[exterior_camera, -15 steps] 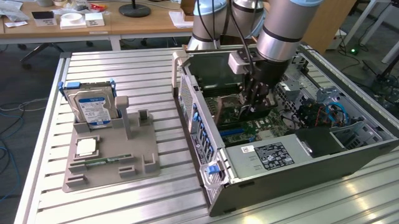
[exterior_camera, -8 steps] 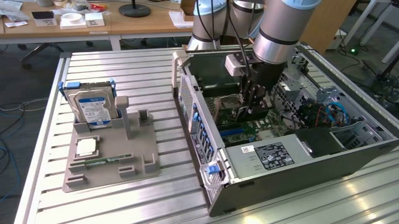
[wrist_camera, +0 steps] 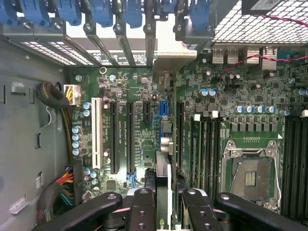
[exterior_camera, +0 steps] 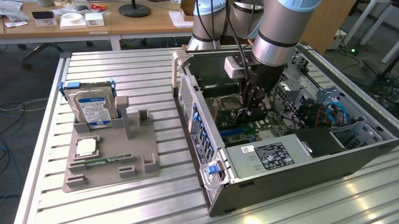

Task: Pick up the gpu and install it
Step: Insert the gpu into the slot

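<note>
Tool [wrist_camera: 166, 208] pinching gpu [wrist_camera: 162, 168] edge-on inside PC case [exterior_camera: 311, 179], over mobo [wrist_camera: 122, 86] slots. Pickup done; seating looks unfinished.

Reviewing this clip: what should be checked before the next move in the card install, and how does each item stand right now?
1. Graphics card gripped by the end effector: ok, held edge-on in its grip.
2. End effector inside the open computer case, over the motherboard: ok.
3. Card lined up with one expansion slot: cannot tell; it hangs near several.
4. Card seated in a slot: cannot tell.
5. Red wire away from the card: ok.
6. Blue clips at the case's rear open: cannot tell.
</note>
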Tool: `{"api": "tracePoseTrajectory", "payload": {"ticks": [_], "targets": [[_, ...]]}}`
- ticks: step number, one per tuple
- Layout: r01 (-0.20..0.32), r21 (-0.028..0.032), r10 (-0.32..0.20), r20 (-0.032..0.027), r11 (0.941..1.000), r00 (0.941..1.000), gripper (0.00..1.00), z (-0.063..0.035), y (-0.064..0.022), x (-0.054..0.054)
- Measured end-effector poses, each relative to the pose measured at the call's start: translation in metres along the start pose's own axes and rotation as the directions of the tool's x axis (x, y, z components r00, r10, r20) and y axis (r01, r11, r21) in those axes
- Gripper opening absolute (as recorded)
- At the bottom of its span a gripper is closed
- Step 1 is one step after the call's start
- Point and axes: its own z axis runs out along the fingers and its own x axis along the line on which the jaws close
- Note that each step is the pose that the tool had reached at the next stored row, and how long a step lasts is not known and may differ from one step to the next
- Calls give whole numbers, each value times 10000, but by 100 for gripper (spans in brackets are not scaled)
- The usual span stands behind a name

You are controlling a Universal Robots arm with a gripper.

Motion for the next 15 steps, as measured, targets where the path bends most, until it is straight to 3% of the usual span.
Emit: {"api": "tracePoseTrajectory", "payload": {"ticks": [15], "targets": [[0, -1, 0, -1, 10000, 10000, 26, 18, 56, 33]]}}
